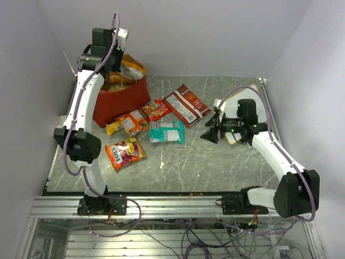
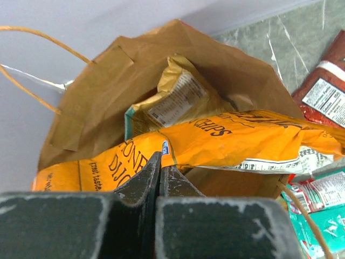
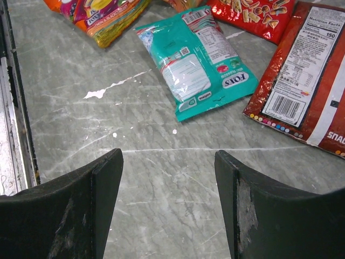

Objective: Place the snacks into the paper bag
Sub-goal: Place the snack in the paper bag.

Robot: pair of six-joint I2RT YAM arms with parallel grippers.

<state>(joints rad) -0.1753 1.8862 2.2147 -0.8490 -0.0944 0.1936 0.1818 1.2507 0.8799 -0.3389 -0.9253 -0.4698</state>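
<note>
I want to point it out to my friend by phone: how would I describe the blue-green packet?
Find the red paper bag standing at the far left. Loose packets spread rightward from its foot; the teal packet lies flat just nearer the arms than the small red packet and the long dark-red packet. It alone is teal; every neighbour is red, orange or multicoloured.

This is a robotics lab test cell. Plain pale blank walls [image 1: 215, 32] box in the grey marble-patterned table [image 1: 215, 167] at 9, 12 and 3 o'clock. Along its 6 o'clock edge runs a slotted aluminium rail [image 1: 178, 206] with two white jointed robot arms [image 1: 86, 100] bolted to it. Loose tangled black and purple cables [image 1: 199, 240] trail below that rail.
</note>
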